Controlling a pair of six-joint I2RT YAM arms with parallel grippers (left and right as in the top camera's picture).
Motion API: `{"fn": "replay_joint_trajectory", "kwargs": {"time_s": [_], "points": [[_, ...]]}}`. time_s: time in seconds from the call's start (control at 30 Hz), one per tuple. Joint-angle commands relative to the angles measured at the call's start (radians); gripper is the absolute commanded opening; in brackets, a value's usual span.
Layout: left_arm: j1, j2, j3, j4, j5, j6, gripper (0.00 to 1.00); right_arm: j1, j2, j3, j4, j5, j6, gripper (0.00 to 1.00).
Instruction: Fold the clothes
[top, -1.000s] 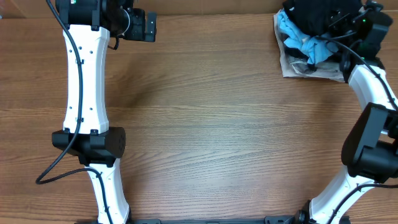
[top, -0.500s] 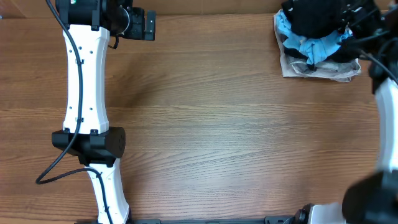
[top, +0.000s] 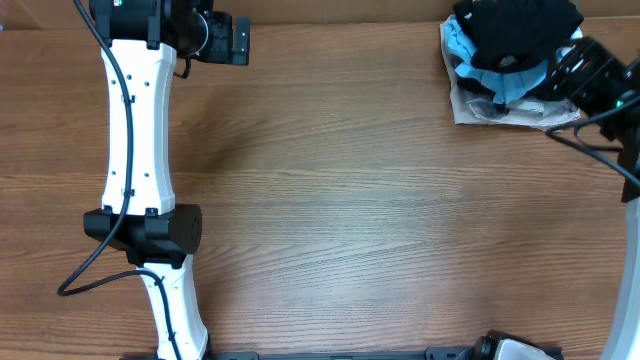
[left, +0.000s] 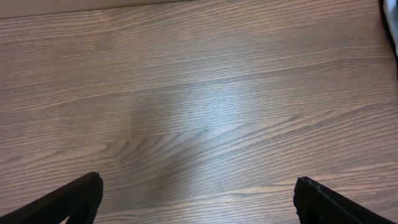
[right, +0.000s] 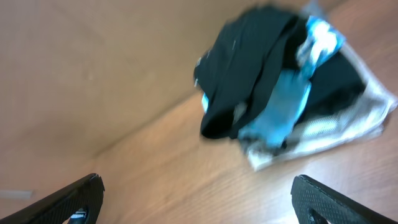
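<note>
The clothes, a black shirt (top: 515, 30), lie bundled on top of a pile at the table's far right corner. In the right wrist view the black shirt (right: 249, 68) is blurred and sits ahead of the fingers. My right gripper (top: 572, 70) hovers just right of the pile, apart from it. Its jaws stand wide open with nothing between them. My left gripper (top: 240, 42) is at the far left edge of the table. It is open over bare wood (left: 198, 183) and holds nothing.
Under the black shirt lie a light blue tee (top: 500, 78) (right: 280, 112) and a pale beige garment (top: 470, 108) (right: 323, 134). The left arm (top: 135, 120) runs along the table's left side. The wooden table (top: 350, 200) spreads between the arms.
My right gripper has opened and drawn back from over the pile toward the right and near side. The black shirt stays on the pile. The left arm has not moved.
</note>
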Motion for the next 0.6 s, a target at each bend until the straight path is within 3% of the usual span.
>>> {"fn": "replay_joint_trajectory", "kwargs": {"time_s": [0.0,0.27,0.57], "points": [[0.003,0.011,-0.002,0.001,-0.011,0.019,1.0,0.0,-0.042,0.016,-0.07,-0.106,-0.033,1.0],[0.003,0.011,-0.002,0.001,-0.011,0.019,1.0,0.0,-0.035,0.014,-0.357,-0.118,-0.033,1.0],[0.003,0.011,-0.002,0.001,-0.011,0.019,1.0,0.0,-0.033,0.014,-0.386,-0.089,-0.033,1.0]]}}
